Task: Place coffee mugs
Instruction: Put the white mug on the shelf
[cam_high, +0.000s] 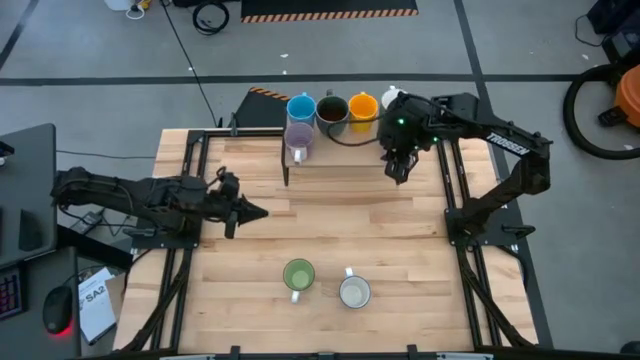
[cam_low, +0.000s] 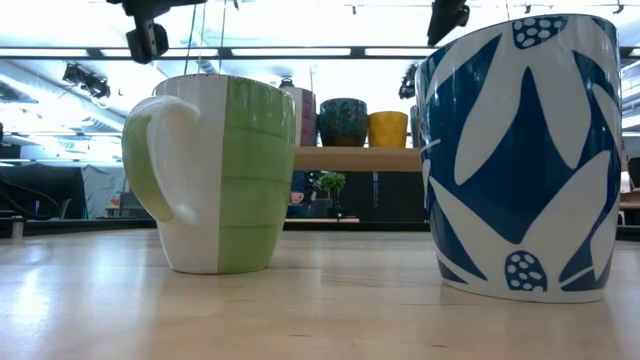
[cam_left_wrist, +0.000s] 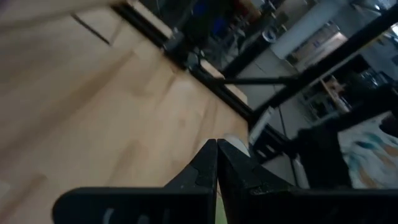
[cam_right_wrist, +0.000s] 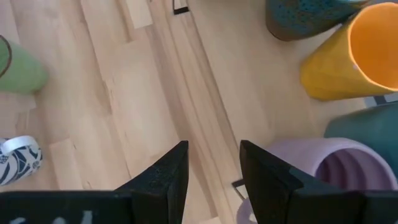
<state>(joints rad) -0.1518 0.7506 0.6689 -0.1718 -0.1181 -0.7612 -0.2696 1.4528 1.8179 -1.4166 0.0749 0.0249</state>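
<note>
Mugs are split into two bunches; a row at the far edge of the table (cam_high: 330, 215) and two strays down at the near edge. Far row has the blue mug (cam_high: 301, 108), dark mug (cam_high: 332, 111) and orange mug (cam_high: 363, 106) side by side, with a lilac mug (cam_high: 299, 139) just in front of the blue one; something pale sits past the orange one but the arm mostly hides it.

Right gripper (cam_high: 398, 167) hovers just beside the far row, fingers (cam_right_wrist: 165, 180) spread apart with nothing between them; left gripper (cam_high: 252, 211) waits at the left-middle of the table, fingers (cam_left_wrist: 205, 168) pressed together, holding nothing.

Near the front edge stand the green mug (cam_high: 298, 275) and the patterned white mug (cam_high: 354, 291), upright, close beside each other, handles pointing roughly away from each other; both well apart from either gripper. Left gripper looks a bit nearer the green one; the right would have to come all the way back across the table.

All the mugs I can see into look empty; my guess is the green or white one goes next, toward that far row.
</note>
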